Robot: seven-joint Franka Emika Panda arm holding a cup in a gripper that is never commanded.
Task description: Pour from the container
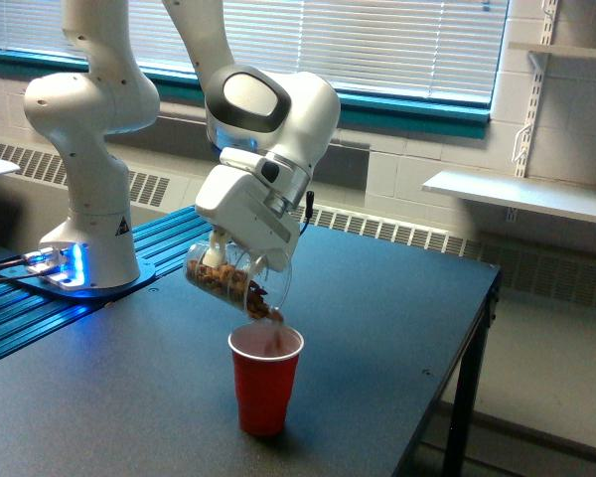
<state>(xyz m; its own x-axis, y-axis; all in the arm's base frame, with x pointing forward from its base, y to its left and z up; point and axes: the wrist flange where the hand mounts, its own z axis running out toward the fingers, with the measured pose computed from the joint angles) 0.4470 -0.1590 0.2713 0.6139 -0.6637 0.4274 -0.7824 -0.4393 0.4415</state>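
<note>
Since you're reading this front to back, the red cup sits upright nearest you on the dark tabletop. Right above its rim your container hangs tipped steeply, mouth down toward the exterior view's right, brown bits piled along its lower wall and some at the lip over the cup. The claw is clamped onto the container from above. Behind, the arm's white base stands by the window blinds.

A red cup stands at lower centre on a dark table. Window blinds span the top; a white shelf sits at right.
</note>
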